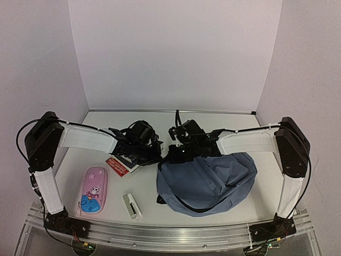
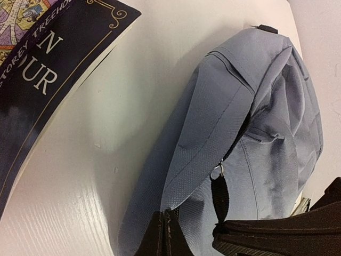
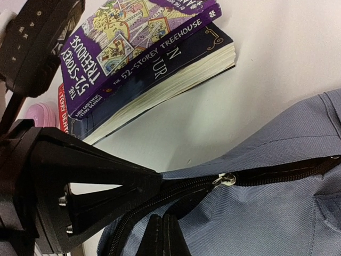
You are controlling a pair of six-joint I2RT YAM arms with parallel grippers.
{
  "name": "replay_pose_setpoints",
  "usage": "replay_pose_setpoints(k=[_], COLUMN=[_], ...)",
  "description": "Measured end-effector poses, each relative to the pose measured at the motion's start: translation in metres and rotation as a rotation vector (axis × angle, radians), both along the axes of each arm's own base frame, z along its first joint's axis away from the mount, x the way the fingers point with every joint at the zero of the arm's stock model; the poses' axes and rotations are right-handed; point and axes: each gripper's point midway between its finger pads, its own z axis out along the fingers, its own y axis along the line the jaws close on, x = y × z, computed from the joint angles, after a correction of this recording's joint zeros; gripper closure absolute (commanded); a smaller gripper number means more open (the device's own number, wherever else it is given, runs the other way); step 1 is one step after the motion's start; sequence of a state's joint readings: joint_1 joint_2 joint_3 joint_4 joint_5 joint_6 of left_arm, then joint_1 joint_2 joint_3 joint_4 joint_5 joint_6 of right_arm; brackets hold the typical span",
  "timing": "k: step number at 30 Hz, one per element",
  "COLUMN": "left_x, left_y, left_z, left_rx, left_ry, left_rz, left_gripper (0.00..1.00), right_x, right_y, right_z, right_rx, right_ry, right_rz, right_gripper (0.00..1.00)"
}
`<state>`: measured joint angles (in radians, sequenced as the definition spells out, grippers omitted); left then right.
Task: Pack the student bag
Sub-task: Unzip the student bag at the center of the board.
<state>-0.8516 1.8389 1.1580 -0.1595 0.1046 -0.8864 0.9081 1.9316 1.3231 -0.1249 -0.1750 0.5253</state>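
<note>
The soft slate-blue fabric student bag (image 1: 205, 178) lies flat on the white table (image 1: 149, 189), slumped and wrinkled, with its black zip running along its near side. The near edge of the bag comes close to the front edge of the table, and its right side is not far from the right wall. Behind the bag, bare table runs back to the rear wall, and more bare table shows to the left of the bag. Just left of the bag's top corner sits a small stack of books, with a purple picture book (image 3: 133, 42) on top of a dark blue book (image 3: 176, 72) and a red booklet (image 1: 117, 166) peeking out beside them. Farther left of the bag lies a pink oval pencil case (image 1: 94, 190). Between that case and the bag lies a little white block with a dark stripe (image 1: 132, 206). Both arms reach in over the top left corner of the bag and crowd that spot. The left gripper (image 2: 165, 232) has its fingers squeezed together, with the tips on a fold of the blue cloth near a black zip tab (image 2: 219, 194). The right gripper (image 3: 164, 234) is squeezed together too, with its tips on the black tab of the silver zip pull (image 3: 228, 180). I cannot tell if cloth is pinched inside either one.
</note>
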Motion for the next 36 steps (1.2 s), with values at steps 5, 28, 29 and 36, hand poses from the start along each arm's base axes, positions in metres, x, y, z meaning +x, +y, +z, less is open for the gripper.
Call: replay_pose_setpoints(k=[5,28,29,36], left_x=[0.0,0.003,0.003,0.0], left_y=[-0.002,-0.003,-0.003,-0.006], left_z=[0.002,0.0,0.001,0.002], left_rx=[-0.012,-0.18,-0.185,-0.214], left_ry=[-0.001,0.042,0.043,0.056], left_rz=[-0.007,-0.041,-0.043,-0.055], left_gripper=[1.0,1.0,1.0,0.9], right_x=[-0.004,-0.031,-0.033,-0.038], right_y=[0.005,0.013,0.012,0.008], right_z=[0.004,0.008,0.008,0.014], right_rx=[0.014,0.057,0.06,0.086], right_ry=[0.007,0.054,0.059,0.066], right_rz=[0.03,0.113,0.113,0.106], right_gripper=[1.0,1.0,1.0,1.0])
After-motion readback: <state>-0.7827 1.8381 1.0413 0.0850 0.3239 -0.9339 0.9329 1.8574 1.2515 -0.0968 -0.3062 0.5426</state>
